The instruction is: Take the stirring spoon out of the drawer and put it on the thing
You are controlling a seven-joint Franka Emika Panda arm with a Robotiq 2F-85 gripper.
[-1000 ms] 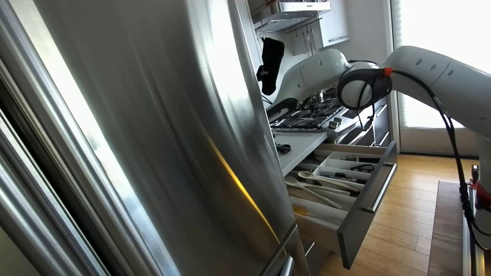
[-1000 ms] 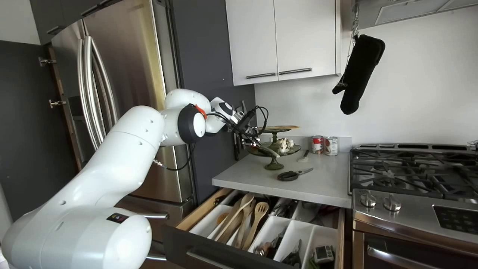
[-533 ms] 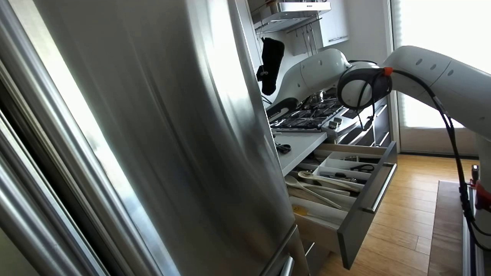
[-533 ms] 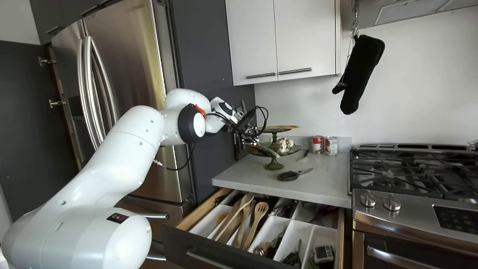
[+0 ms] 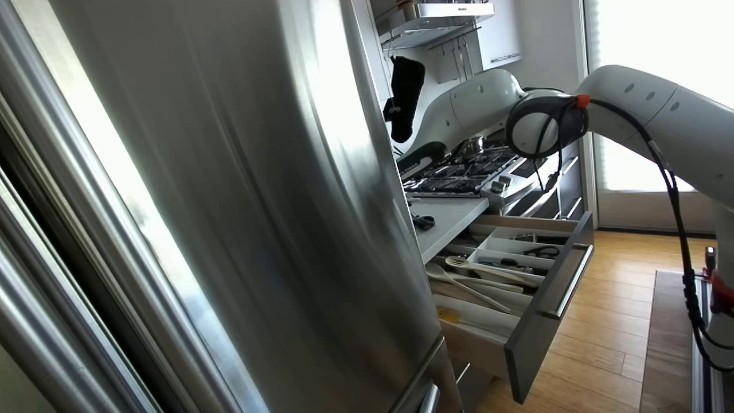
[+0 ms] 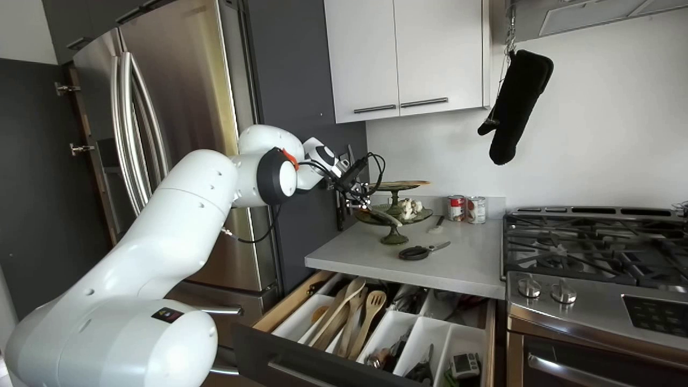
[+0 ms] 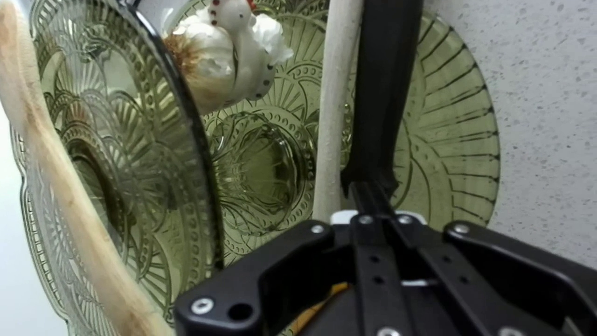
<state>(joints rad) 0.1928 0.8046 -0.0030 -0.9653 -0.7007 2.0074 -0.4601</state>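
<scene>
The drawer (image 6: 322, 344) is pulled open, with wooden spoons (image 6: 344, 306) and a slotted spoon (image 6: 374, 306) inside; it also shows in an exterior view (image 5: 545, 310). A two-tier green glass stand (image 6: 394, 236) is on the counter. My gripper (image 6: 362, 204) is at its lower tier (image 7: 466, 126). In the wrist view the gripper's (image 7: 371, 200) fingertips are together. A black handle (image 7: 385, 84) runs up from right behind them; I cannot tell whether they touch it. A pale wooden handle (image 7: 332, 112) lies beside it. A wooden utensil (image 7: 74, 200) lies on the upper tier.
A white hen figure (image 7: 252, 60) and garlic (image 7: 205, 60) sit on the lower tier. Scissors (image 6: 422, 251), a red can (image 6: 457, 208) and another can (image 6: 477, 209) are on the counter. The fridge (image 5: 229, 172) hides my gripper in an exterior view. A stove (image 6: 586, 252) stands beside the counter.
Over the last half second the arm's middle joints have risen slightly. The gripper stays at the stand. The drawer and its utensils have not moved.
</scene>
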